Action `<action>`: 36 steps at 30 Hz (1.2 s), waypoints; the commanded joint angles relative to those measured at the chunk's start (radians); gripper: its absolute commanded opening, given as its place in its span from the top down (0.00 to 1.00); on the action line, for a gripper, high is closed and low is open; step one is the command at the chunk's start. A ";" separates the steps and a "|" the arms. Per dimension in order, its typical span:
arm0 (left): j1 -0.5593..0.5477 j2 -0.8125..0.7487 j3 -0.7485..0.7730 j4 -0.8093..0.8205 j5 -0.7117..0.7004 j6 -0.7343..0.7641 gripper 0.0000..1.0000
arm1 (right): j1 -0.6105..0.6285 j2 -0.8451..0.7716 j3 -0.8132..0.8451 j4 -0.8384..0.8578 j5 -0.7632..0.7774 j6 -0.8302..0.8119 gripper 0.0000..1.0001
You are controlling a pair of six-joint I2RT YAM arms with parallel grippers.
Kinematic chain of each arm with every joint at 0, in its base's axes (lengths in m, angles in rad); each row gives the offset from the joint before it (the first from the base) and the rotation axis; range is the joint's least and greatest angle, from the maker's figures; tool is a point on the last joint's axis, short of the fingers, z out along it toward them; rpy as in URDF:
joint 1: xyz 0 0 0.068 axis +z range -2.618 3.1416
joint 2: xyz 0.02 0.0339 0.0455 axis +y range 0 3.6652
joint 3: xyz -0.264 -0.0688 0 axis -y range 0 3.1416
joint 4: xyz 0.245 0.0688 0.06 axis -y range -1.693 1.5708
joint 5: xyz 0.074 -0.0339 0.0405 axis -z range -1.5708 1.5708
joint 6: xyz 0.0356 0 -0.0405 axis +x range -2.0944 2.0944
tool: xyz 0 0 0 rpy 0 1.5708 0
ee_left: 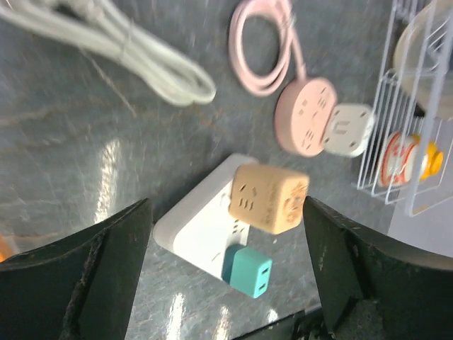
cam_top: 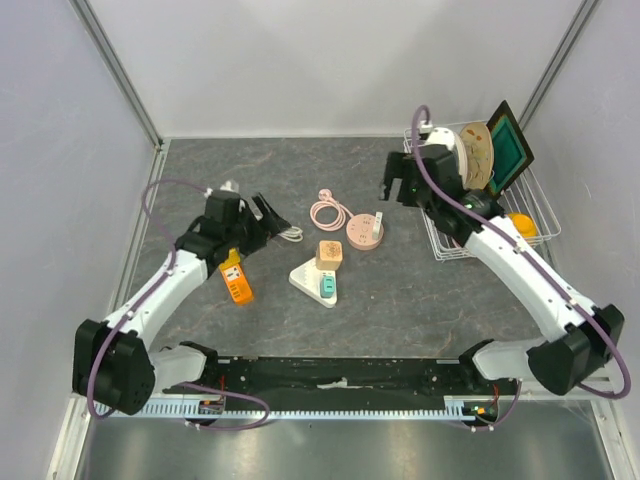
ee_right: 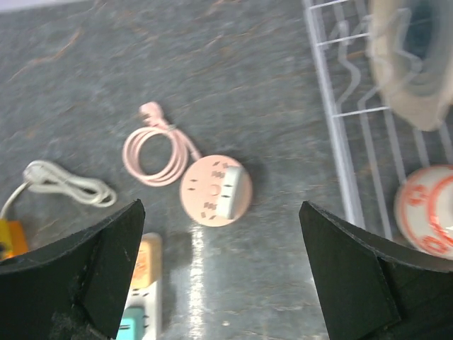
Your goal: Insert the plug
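While no plug is in either hand, the left gripper [cam_top: 268,213] hangs low over the table with its jaws spread wide and empty. The bundled white cable [cam_top: 290,235] lies just beside its fingertips, on the side toward the middle of the table. In the left wrist view the bundle's long axis runs across the frame beyond the fingers. Its plug head I cannot make out. Further right and nearer the bases sits the white power strip [cam_top: 310,278], already carrying a tan cube adapter [cam_top: 329,254] and a teal plug [cam_top: 326,287]. Right of that is the pink round socket [cam_top: 365,230], with a white adapter [ee_right: 226,185] seated on it. The right gripper [cam_top: 397,190], also wide open and empty, is raised near the wire rack [cam_top: 545,215]. I judge the left arm nearer the cable.
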 commanded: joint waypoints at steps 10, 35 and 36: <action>0.051 -0.349 0.448 -0.484 -0.442 0.388 0.00 | -0.085 -0.457 -0.109 -0.022 0.422 -0.151 0.02; 0.050 -0.904 0.588 -0.531 -0.626 0.485 0.00 | -0.083 -0.931 -0.225 0.022 0.502 -0.260 0.02; 0.050 -0.913 0.588 -0.531 -0.628 0.486 0.00 | -0.083 -0.942 -0.230 0.022 0.499 -0.264 0.02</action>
